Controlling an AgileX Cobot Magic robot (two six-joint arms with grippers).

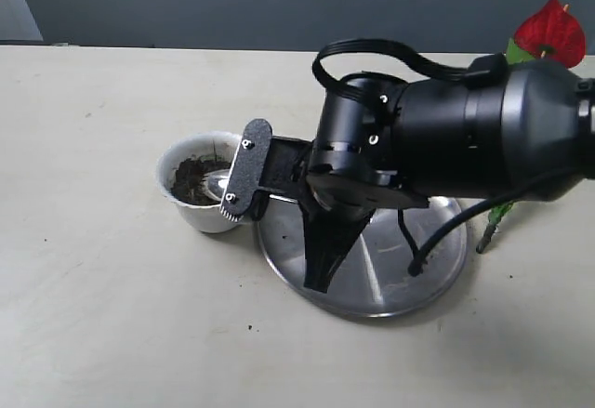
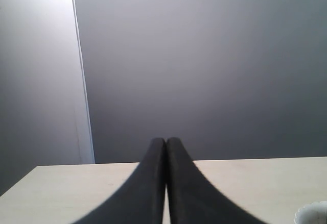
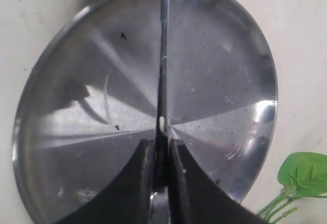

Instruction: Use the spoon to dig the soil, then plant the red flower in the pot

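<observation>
A: Start at the right gripper [image 3: 162,150]. What is it doing?

B: Its two black fingers [image 3: 143,168] are clamped on the thin handle of the spoon [image 3: 163,55], which runs straight out between them over the plate [image 3: 219,71].

A: Where does the spoon end?

B: In the exterior view its bowl [image 1: 216,183] lies inside the pot [image 1: 186,211], resting on the soil [image 1: 193,177] there. The gripper [image 1: 279,180] sits just right of the pot, above the left part of the steel plate [image 1: 437,259].

A: And the pot itself?

B: White, wavy-rimmed, upright on the table [image 1: 93,315], just left of the plate, touching or nearly touching its edge; I cannot tell which. The dark soil fills it partway.

A: The left gripper [image 2: 165,145]?

B: Closed on nothing, fingertips pressed together, raised and facing a grey wall [image 2: 204,66]. A sliver of the pot's rim [image 2: 312,213] shows at the corner of its view.

A: The red flower?

B: Far right: a red bloom [image 1: 550,29] rises behind the right arm [image 1: 465,138], stems [image 1: 491,224] lying on the table just right of the plate. A green leaf [image 3: 305,169] shows in the right wrist view.

A: Any labels or writing?

B: None I can read.
</observation>
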